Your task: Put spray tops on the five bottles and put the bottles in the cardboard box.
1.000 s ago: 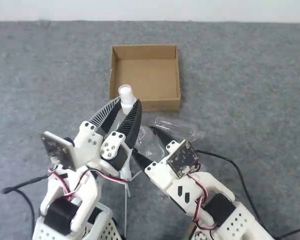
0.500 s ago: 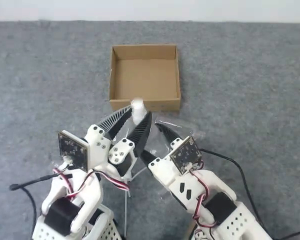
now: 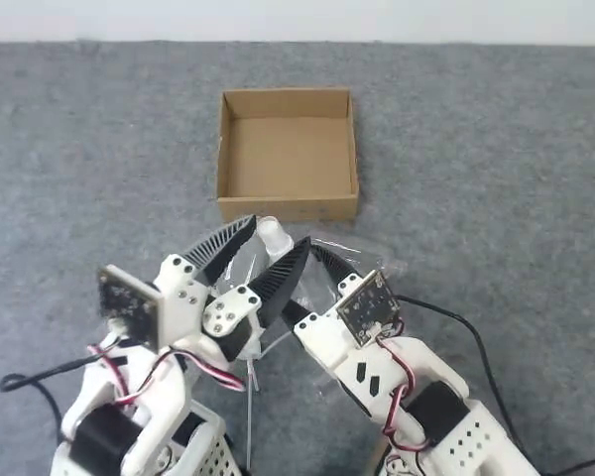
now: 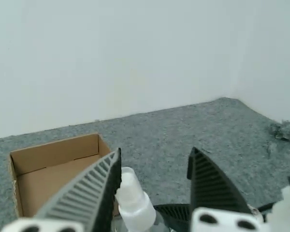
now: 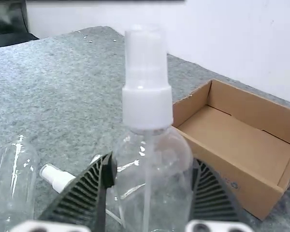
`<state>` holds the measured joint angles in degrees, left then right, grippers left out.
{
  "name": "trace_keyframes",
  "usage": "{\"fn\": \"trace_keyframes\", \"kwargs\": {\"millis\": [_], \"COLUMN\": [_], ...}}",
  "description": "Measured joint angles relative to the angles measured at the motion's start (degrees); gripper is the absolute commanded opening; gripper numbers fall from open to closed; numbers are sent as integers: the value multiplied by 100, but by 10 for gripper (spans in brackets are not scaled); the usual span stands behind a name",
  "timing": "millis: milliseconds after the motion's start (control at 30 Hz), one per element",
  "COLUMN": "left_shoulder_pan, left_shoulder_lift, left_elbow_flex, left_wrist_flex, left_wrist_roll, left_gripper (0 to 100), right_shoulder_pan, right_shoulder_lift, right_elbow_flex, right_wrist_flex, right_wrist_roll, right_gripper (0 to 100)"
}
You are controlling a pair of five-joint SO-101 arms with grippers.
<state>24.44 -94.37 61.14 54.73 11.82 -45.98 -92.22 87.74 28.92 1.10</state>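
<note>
left gripper [image 4: 155, 159]: jaws now spread wide, holding nothing; a second ago pinched on spray top [image 5: 146, 79]. top now sits on neck of bottle [image 5: 152, 145]. bottle clamped in right gripper [image 5: 151, 166], near front wall of cardboard box [image 3: 288, 208]. reading: top fitted, tightness unclear; boxing likely next.

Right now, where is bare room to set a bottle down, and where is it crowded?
The box is empty inside. Bare carpet runs left and right of it. Crowded: between the box's near wall and the arms, where the left claw, the right claw with its bottle, and a loose bottle sit close together.
</note>
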Motion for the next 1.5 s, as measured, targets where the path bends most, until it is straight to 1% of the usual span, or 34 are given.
{"fn": "trace_keyframes", "kwargs": {"millis": [167, 233, 367, 500, 733, 1267, 1367, 1500], "left_shoulder_pan": [-475, -642, -756, -756, -765, -765, -589, -53], "left_shoulder_lift": [0, 0, 0, 0, 0, 9, 9, 9], "left_elbow_flex": [-88, -88, -88, -70, 334, 492, 492, 492], "left_wrist_flex": [0, -18, -18, -44, -510, -536, -536, -448], "left_wrist_roll": [0, 0, 0, 0, 0, 0, -62, -563], "left_gripper": [100, 89, 86, 86, 86, 86, 86, 86], "right_shoulder_pan": [0, 9, 18, 9, 9, 0, 0, 0], "right_shoulder_lift": [0, 0, 0, 0, 0, 0, 0, 0], "right_elbow_flex": [53, 123, 123, 123, 123, 123, 123, 123], "right_wrist_flex": [0, 0, 0, 0, 0, 0, 0, 0], "right_wrist_roll": [0, 0, 0, 0, 0, 0, 0, 0], "right_gripper": [104, 104, 104, 104, 104, 104, 104, 104]}}
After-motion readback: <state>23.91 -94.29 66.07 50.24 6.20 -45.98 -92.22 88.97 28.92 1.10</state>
